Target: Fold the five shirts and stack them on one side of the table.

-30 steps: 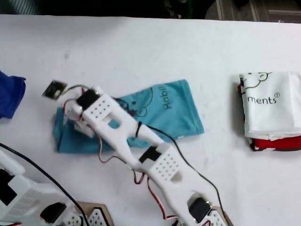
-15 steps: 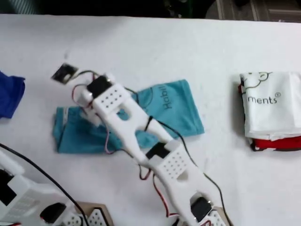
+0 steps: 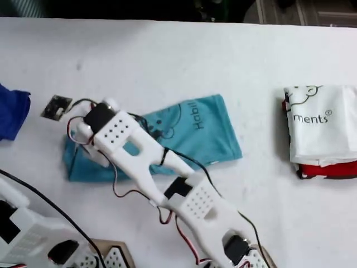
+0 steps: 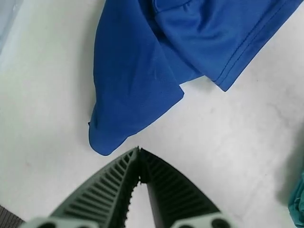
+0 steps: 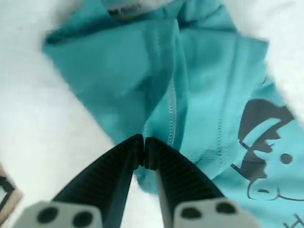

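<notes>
A teal shirt point(image 3: 201, 131) lies partly folded in a long strip across the middle of the table. My right arm point(image 3: 134, 153) stretches over its left end. In the right wrist view, my right gripper point(image 5: 143, 153) is shut, its tips just above a creased seam of the teal shirt point(image 5: 209, 95). A crumpled blue shirt point(image 3: 11, 111) sits at the table's left edge. My left gripper point(image 4: 139, 166) is shut over bare table close to a corner of the blue shirt point(image 4: 156, 61). The left arm's base point(image 3: 22, 234) stands at the near left.
A stack of folded shirts rests at the right edge, a white one point(image 3: 321, 123) on top and a red one point(image 3: 329, 169) beneath. A small dark square piece point(image 3: 56, 107) on a wire hangs by the right wrist. A strip along the far edge of the white table point(image 3: 167, 50) is bare.
The right wrist swung away from the near edge, then came back down and left over the teal shirt's left end. The left arm and the stack kept still.
</notes>
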